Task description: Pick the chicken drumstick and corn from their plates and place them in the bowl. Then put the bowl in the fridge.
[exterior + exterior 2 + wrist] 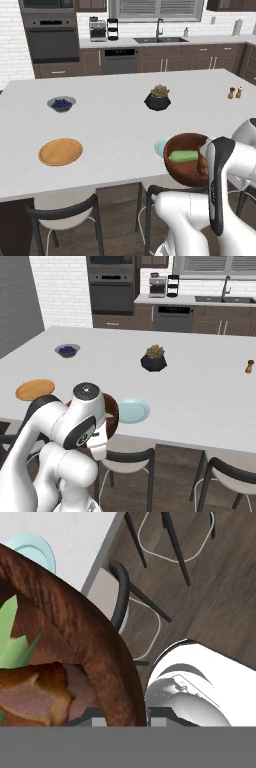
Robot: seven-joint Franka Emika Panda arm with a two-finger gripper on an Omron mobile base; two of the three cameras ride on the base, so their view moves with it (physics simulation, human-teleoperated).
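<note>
You can count two plates on the white counter (115, 125): one tan wooden plate (60, 151) and one pale blue-green plate (133, 410). Both are bare. There is one big brown bowl (187, 158), held up at the counter's near edge, just beside the blue-green plate. Inside it you see one corn (183, 156) and one chicken drumstick (35, 694). The gripper is at the bowl's rim, and the rim sits between its tips, so it is clamped on the bowl. Farther back sit one small blueberry bowl (61, 103), one potted plant (158, 98) and two little shakers (234, 92).
</note>
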